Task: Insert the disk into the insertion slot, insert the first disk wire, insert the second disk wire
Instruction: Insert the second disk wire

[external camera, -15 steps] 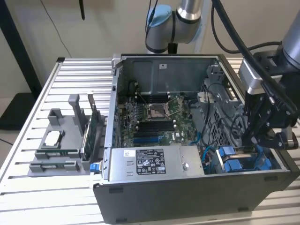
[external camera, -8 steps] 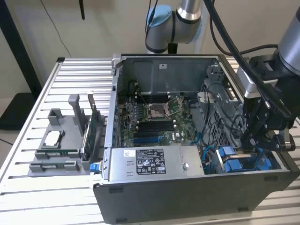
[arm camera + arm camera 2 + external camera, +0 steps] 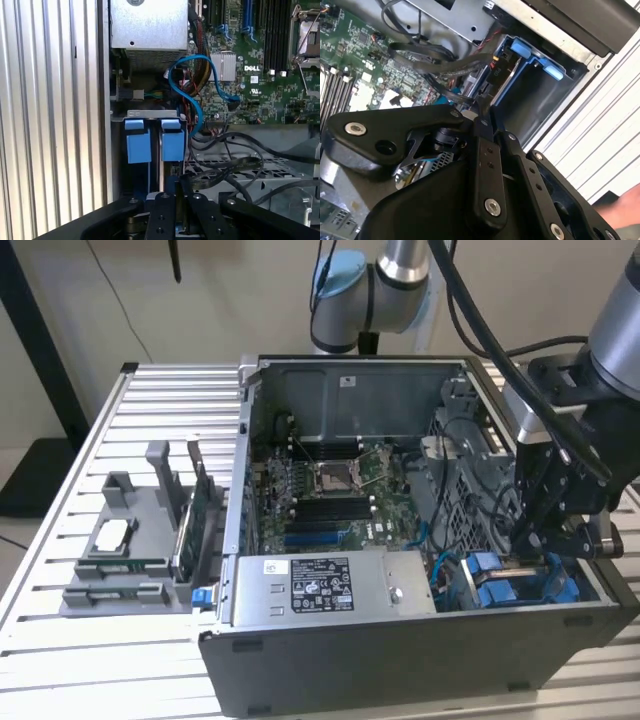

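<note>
The disk (image 3: pixel 497 578) sits seated in the insertion slot (image 3: pixel 150 116) at the case's corner – tool (image 3: pixel 175 197) narrow, pinched on a wire connector – keep it square to the port.

The disk (image 3: pixel 497 580), clipped in its bright blue plastic carrier frame, sits inside the insertion slot (image 3: pixel 462 592), the grey sheet-metal drive bay at the case's front corner on the exterior view's right. In the first wrist view, two blue carrier tabs (image 3: pixel 150 140) stand side by side at the bay mouth (image 3: pixel 150 116). A black connector (image 3: pixel 498 70) meets the blue frame (image 3: pixel 520 75) in the second wrist view.
</note>
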{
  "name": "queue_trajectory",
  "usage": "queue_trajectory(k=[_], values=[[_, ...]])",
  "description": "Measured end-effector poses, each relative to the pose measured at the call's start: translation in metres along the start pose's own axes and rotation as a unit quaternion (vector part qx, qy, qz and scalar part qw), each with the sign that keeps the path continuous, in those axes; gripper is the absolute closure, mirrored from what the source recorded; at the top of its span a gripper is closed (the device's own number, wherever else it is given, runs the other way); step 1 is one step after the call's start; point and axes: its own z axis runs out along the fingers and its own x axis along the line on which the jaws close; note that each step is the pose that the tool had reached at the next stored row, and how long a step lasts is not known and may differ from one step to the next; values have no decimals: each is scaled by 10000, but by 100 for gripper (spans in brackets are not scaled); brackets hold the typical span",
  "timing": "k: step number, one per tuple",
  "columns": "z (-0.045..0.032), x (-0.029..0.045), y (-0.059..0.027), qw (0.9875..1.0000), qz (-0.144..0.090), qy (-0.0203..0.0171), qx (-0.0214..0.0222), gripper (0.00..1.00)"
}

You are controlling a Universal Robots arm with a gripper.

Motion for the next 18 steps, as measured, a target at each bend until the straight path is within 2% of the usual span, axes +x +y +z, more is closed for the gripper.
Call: queue_trajectory(k=[4, 8, 18], values=[[10, -26, -54, 10000, 3, 42, -43, 84], [23, -27, -77, 10000, 2, 80, -51, 84], [81, -29, -81, 10000, 2, 81, -52, 84]])
